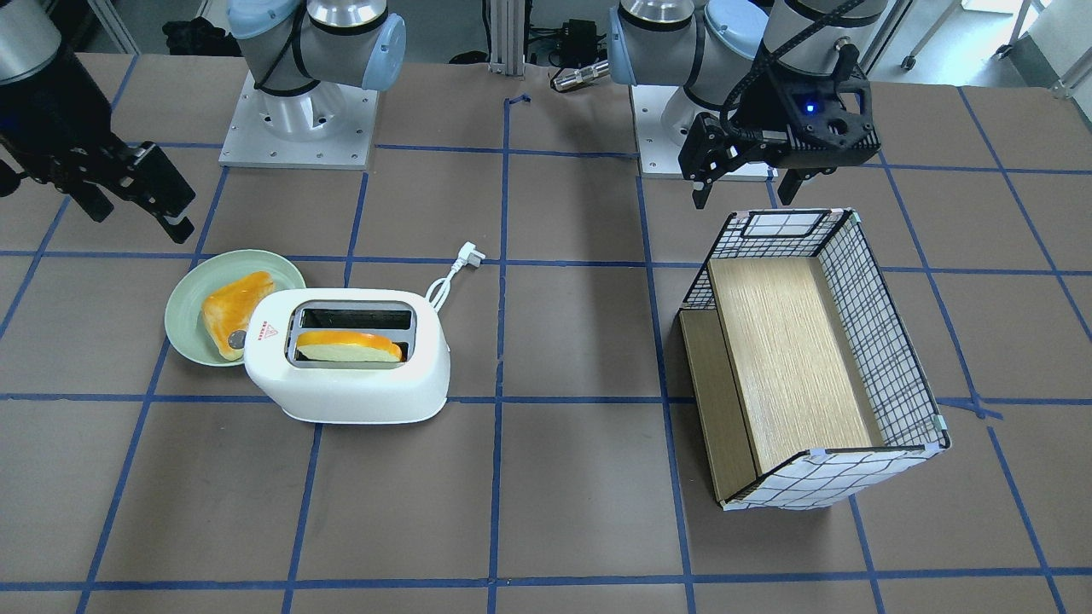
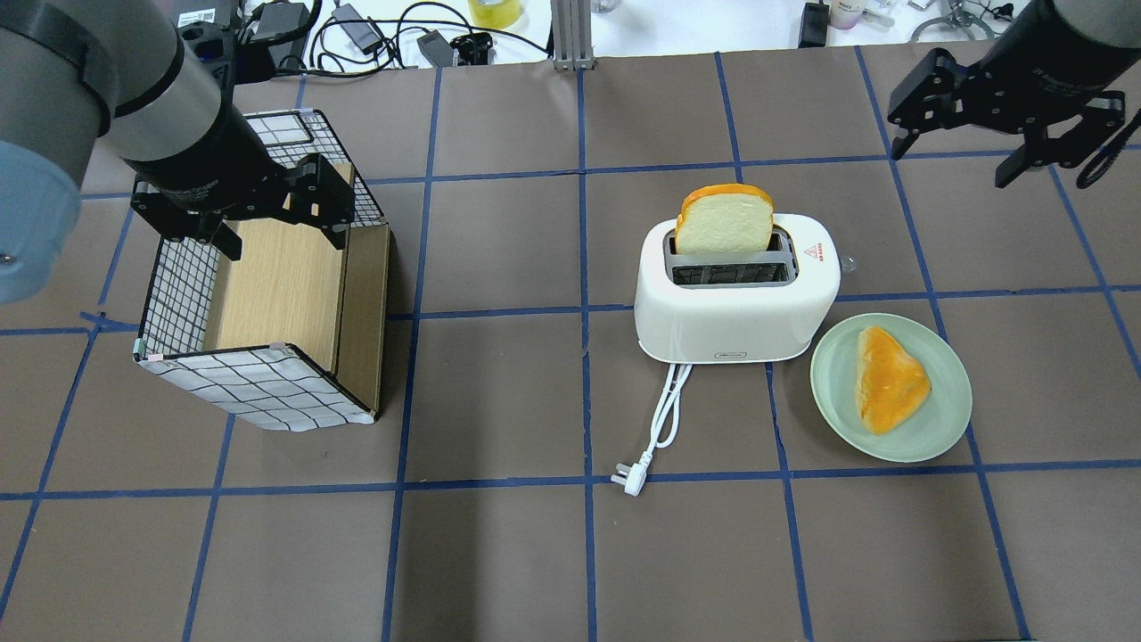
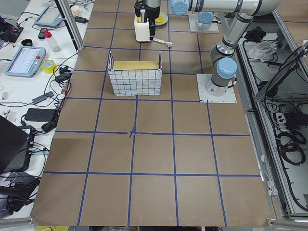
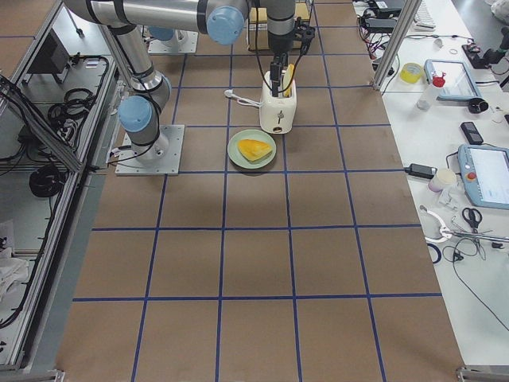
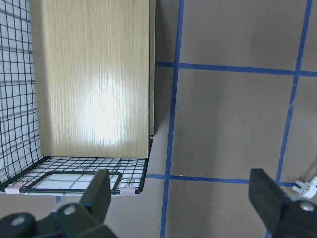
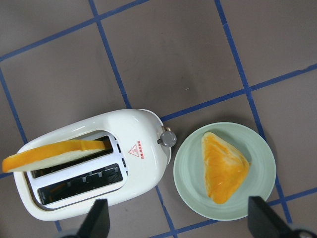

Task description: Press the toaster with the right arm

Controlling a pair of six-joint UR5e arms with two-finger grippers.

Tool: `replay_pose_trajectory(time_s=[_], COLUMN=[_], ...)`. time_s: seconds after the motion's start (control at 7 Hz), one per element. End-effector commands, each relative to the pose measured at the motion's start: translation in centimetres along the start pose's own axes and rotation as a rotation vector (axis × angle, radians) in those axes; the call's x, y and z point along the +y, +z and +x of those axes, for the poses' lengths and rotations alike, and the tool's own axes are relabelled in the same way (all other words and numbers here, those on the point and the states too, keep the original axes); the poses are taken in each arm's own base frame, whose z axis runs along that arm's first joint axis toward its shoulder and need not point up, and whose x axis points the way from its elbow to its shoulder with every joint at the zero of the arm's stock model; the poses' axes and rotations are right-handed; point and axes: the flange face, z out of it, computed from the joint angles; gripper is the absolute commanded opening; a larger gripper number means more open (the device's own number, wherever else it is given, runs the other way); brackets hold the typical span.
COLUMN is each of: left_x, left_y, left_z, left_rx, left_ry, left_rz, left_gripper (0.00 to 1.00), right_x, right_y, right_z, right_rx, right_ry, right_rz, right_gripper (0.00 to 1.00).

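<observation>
The white toaster (image 2: 735,312) stands mid-table with a slice of toast (image 2: 724,223) upright in one slot. It also shows in the front view (image 1: 350,379) and in the right wrist view (image 6: 143,148), where its grey knob (image 6: 168,139) faces the plate. My right gripper (image 2: 952,165) is open and empty. It hangs high, off to the far right of the toaster and apart from it; it also shows in the front view (image 1: 136,222). My left gripper (image 2: 281,241) is open and empty over the basket.
A green plate (image 2: 945,419) with a piece of bread (image 2: 887,379) lies beside the toaster's knob end. The white cord and plug (image 2: 631,480) trail toward the robot. A wire basket with a wooden insert (image 2: 178,294) stands on the left.
</observation>
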Motion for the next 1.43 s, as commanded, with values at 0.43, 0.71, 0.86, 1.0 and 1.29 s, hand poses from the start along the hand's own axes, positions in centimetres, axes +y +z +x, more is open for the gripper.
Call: replay_pose_trajectory(time_s=[0.43, 0.71, 0.86, 1.0, 1.29], left_x=[0.0, 0.0, 0.0, 0.0, 0.0], left_y=[0.0, 0.0, 0.0, 0.0, 0.0], left_z=[0.0, 0.0, 0.0, -0.1, 0.0], left_rx=[0.000, 0.000, 0.002, 0.000, 0.002], left_ry=[0.000, 0.000, 0.000, -0.002, 0.000], left_rz=[0.000, 0.000, 0.000, 0.000, 0.000], left_gripper=[1.00, 1.00, 1.00, 1.00, 1.00], right_x=[2.4, 2.8, 2.8, 2.9, 2.9], right_y=[0.4, 0.5, 1.3, 1.6, 1.8], right_z=[-6.2, -7.0, -7.7, -8.4, -8.6], right_rx=[0.038, 0.035, 0.047, 0.045, 0.040], right_ry=[-0.050, -0.017, -0.069, -0.164, -0.226], right_rz=[0.052, 0.052, 0.045, 0.045, 0.037], right_gripper=[1.00, 1.00, 1.00, 1.00, 1.00])
